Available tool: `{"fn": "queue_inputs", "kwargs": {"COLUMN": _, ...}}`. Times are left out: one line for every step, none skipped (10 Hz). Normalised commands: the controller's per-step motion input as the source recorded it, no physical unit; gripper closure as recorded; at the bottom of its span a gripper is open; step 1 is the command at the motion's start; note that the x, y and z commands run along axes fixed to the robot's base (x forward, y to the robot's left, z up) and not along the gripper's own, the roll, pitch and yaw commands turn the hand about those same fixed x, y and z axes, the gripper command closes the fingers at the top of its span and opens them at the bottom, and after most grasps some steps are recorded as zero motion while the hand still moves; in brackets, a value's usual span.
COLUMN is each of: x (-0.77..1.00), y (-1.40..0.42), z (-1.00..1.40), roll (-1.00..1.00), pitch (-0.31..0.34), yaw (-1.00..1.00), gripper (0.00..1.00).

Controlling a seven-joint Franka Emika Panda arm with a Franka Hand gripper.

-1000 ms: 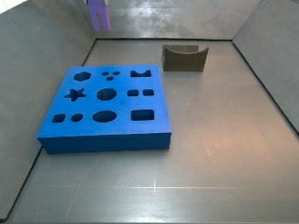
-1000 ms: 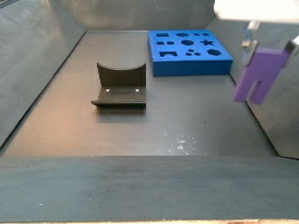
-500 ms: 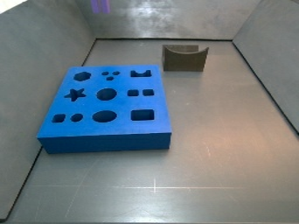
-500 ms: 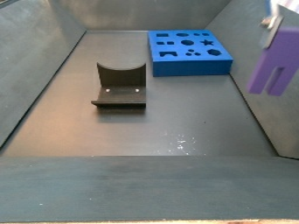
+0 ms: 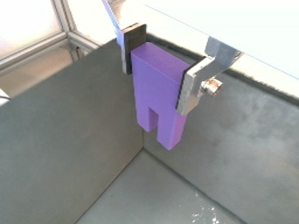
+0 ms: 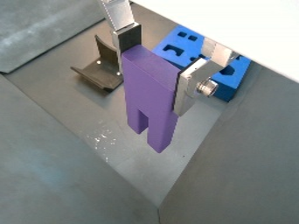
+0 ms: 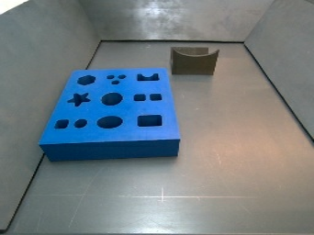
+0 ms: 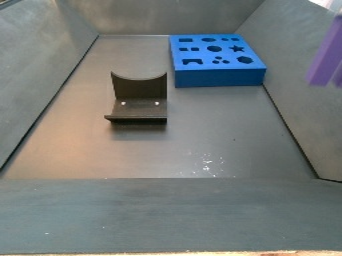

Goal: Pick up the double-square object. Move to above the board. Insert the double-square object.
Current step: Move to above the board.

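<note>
The silver-plate fingers (image 5: 200, 77) of the gripper (image 6: 162, 51) are clamped on the double-square object (image 6: 149, 99), a matte purple prism with a notched lower end, held high above the worktop (image 7: 227, 138). Picking looks done; next comes carrying it over the blue foam-like board (image 7: 110, 110), clear of the dark fixture (image 8: 136, 98).

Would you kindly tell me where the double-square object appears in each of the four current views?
Wrist view: double-square object mid-picture, clamped between the gripper fingers.
Wrist view: centre, same grip.
Side view: not visible.
Side view: cut by the right edge.
Shared landmark: the board.
</note>
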Motion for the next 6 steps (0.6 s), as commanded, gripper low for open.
{"fn": "queue_inputs", "kwargs": {"x": -0.4, "y": 0.2, "z": 1.0, "roll": -0.03, "pitch": 0.053, "yaw": -0.04, "gripper": 1.0}}
{"fn": "queue_inputs", "kwargs": {"x": -0.43, "y": 0.19, "z": 1.0, "roll": -0.03, "pitch": 0.052, "yaw": -0.04, "gripper": 1.0}}
{"fn": "queue_inputs", "kwargs": {"x": -0.5, "y": 0.17, "z": 1.0, "roll": -0.02, "pitch": 0.058, "yaw": -0.04, "gripper": 1.0}}
{"fn": "queue_inputs", "kwargs": {"x": -0.53, "y": 0.16, "z": 1.0, "roll": -0.02, "pitch": 0.06, "yaw": -0.04, "gripper": 1.0}}
{"fn": "queue_inputs", "kwargs": {"x": -0.63, "y": 0.14, "z": 1.0, "roll": -0.02, "pitch": 0.057, "yaw": -0.05, "gripper": 1.0}}
{"fn": "queue_inputs", "kwargs": {"x": -0.72, "y": 0.13, "z": 1.0, "roll": -0.03, "pitch": 0.057, "yaw": -0.05, "gripper": 1.0}}
